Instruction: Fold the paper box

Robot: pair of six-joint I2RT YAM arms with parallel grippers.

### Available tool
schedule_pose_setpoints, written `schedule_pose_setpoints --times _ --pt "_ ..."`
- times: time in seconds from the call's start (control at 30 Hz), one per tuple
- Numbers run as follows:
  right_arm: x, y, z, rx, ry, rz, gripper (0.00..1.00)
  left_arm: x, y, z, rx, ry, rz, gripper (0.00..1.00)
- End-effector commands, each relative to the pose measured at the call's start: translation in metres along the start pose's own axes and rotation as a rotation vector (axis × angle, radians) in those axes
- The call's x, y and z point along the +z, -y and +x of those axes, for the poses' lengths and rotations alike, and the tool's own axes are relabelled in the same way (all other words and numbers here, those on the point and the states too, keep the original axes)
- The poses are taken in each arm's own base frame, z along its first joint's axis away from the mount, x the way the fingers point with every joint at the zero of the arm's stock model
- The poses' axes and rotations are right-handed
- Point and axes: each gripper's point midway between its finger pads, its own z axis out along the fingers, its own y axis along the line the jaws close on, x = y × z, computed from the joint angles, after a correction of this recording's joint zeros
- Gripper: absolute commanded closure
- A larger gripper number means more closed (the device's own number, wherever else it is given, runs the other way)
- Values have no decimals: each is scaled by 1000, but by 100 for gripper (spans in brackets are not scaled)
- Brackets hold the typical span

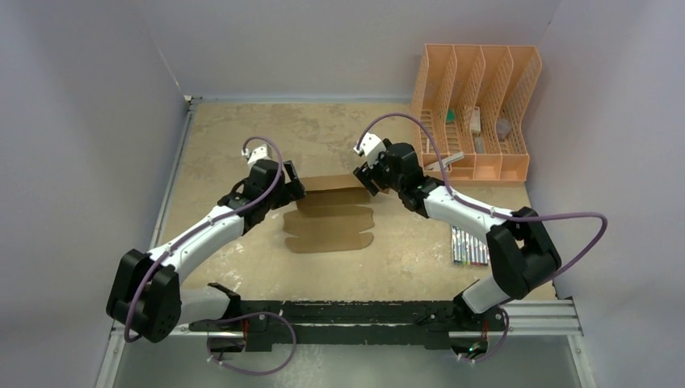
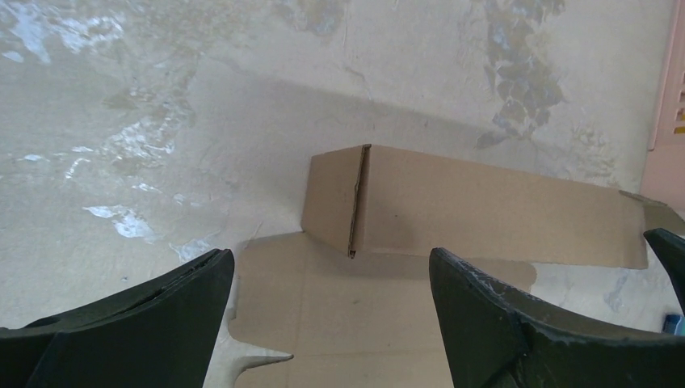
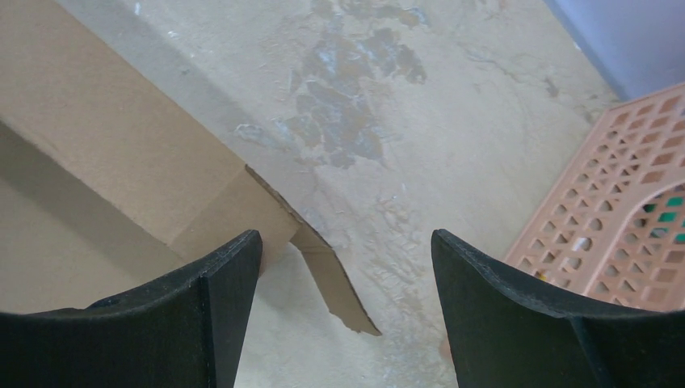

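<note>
The paper box (image 1: 329,218) is a brown die-cut cardboard sheet lying mid-table, its far panel folded up into a low wall (image 2: 485,206) with a small end tab (image 2: 335,194). My left gripper (image 1: 292,191) sits at the sheet's left far corner, open, with flat cardboard (image 2: 355,315) and the raised wall showing between its fingers. My right gripper (image 1: 365,179) is at the right far corner, open as well. In the right wrist view the raised wall (image 3: 121,153) and a loose end flap (image 3: 335,283) lie by the left finger (image 3: 218,299), with nothing pinched.
An orange plastic file rack (image 1: 476,113) stands at the back right, close behind the right arm; its mesh (image 3: 622,210) shows in the right wrist view. A pack of coloured markers (image 1: 468,245) lies on the table at the right. Grey walls enclose the table.
</note>
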Motion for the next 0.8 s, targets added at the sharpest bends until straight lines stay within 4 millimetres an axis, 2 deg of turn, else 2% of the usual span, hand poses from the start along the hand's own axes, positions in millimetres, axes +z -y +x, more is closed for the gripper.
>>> schedule_pose_setpoints --times 0.0,0.2,0.37,0.43,0.57,0.77 --pt "2 -8 -9 37 31 -45 21 3 19 -6 6 -44 70 9" --pt "16 -13 -1 65 42 -42 21 10 25 1 48 -98 94 11" --pt "31 -12 -11 92 103 -23 21 13 31 11 79 -151 131 14" --pt "35 -17 -16 109 131 -48 19 12 34 11 80 -156 147 15" --pt "38 -21 -18 136 159 -59 17 11 37 11 85 -159 163 17" --pt "39 -17 -17 150 155 -33 16 10 39 10 94 -162 170 17"
